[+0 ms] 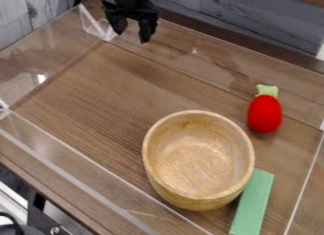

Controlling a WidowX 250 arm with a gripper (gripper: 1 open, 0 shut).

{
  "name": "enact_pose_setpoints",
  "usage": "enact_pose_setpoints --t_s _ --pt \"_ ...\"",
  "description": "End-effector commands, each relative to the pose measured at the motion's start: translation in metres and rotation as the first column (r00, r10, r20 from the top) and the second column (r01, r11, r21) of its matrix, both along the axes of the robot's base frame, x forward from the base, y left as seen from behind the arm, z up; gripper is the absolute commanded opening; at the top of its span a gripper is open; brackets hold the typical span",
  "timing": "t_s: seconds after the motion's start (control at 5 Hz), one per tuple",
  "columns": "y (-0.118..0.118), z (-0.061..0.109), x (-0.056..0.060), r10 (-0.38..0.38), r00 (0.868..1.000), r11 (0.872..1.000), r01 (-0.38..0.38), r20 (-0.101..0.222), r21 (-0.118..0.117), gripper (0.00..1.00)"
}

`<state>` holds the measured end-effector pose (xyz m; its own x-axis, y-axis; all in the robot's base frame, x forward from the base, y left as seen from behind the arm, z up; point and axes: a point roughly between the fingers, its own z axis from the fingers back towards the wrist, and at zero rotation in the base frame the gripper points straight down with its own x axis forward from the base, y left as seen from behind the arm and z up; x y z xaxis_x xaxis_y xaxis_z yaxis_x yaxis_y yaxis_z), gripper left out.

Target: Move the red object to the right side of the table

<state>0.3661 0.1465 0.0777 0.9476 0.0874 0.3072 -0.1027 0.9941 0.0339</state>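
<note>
With the wooden bowl [199, 159] as landmark, the red object [263, 112] lies just beyond its right rim, a green block [253, 204] touches its near-right side, and the gripper [129, 29], jaws apart and empty, hangs far beyond it at the table's [101, 97] back-left.

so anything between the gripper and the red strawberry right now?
Nothing visible. The open gripper sits at the far left corner, the red object near the right wall. Bare table lies between them; the wooden bowl and green block sit nearer the camera, off that line.
</note>
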Motion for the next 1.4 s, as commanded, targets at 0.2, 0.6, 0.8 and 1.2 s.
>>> enact_pose_setpoints --t_s 0.2,0.6,0.8,1.2 --pt "0.004 0.017 0.012 -0.058 0.996 0.998 0.055 0.071 0.043 1.00" --pt "0.013 0.008 0.006 -0.017 0.998 0.999 0.014 0.058 0.050 1.00" --pt "0.017 0.021 0.006 0.040 0.997 0.998 -0.043 0.065 0.045 1.00" --pt "0.029 0.029 0.008 0.132 0.988 0.990 -0.136 0.085 0.040 1.00"
